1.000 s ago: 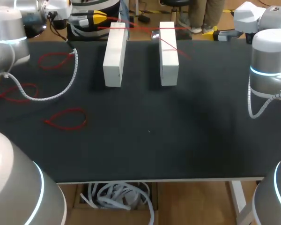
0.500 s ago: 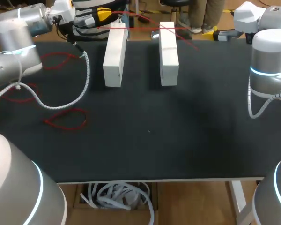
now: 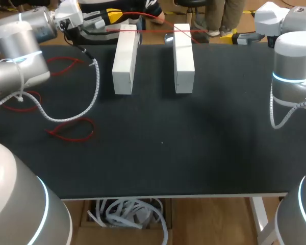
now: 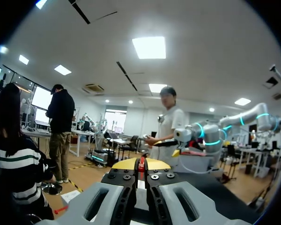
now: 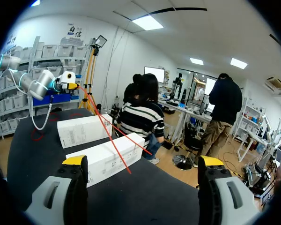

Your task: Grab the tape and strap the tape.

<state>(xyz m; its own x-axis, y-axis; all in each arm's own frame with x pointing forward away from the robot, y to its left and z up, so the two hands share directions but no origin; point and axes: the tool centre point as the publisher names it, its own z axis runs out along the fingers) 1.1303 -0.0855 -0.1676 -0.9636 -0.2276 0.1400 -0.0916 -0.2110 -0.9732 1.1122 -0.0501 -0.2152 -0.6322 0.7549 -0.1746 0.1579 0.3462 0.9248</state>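
Note:
Two long white boxes (image 3: 125, 58) (image 3: 183, 56) lie side by side at the table's far middle. A thin red tape strand (image 3: 148, 30) runs taut across their far ends. My left gripper (image 3: 110, 17) hovers just left of the left box, shut on that red tape (image 4: 141, 163). In the right wrist view, two tape strands (image 5: 103, 124) run from the left gripper (image 5: 73, 86) over both boxes (image 5: 84, 130) (image 5: 107, 158). My right gripper (image 5: 143, 161) stands open and empty at the far right edge (image 3: 240, 37). A person's hand (image 3: 158, 17) is behind the boxes.
Three loose red tape loops (image 3: 65, 64) (image 3: 19, 100) (image 3: 71, 129) lie on the black table (image 3: 163, 148) at the left. A white coiled cable (image 3: 89, 89) hangs from my left arm across that area.
My left arm has swung right toward the boxes with the tape. The strand that lay straight across both boxes has not moved.

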